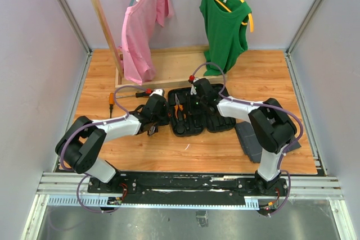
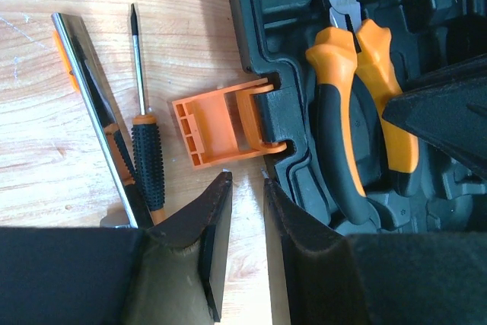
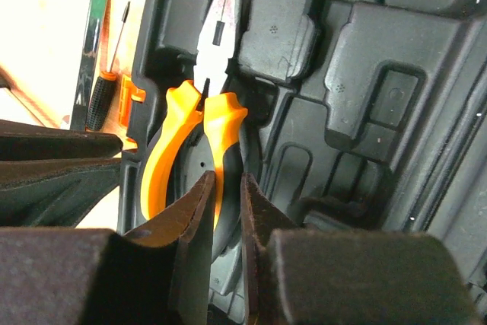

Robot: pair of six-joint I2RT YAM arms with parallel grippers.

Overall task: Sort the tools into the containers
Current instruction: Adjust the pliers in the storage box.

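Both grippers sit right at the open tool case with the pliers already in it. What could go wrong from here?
1. The right gripper hangs just over the orange-handled pliers; a small move could knock them out of their slot.
2. The left gripper is close to the orange latch; pushing it could shift the tool case.
3. The screwdriver on the table may roll if brushed.

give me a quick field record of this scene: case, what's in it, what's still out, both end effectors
case: black clamshell tool case, open flat on the wooden table
latch: orange latch, flipped open onto the table
in case: orange-handled pliers, lying in a moulded slot
outside case: screwdriver, left of the latch
left end effector: nearly closed, empty, just short of the latch
right end effector: narrow gap, over the pliers' handles; grip unclear
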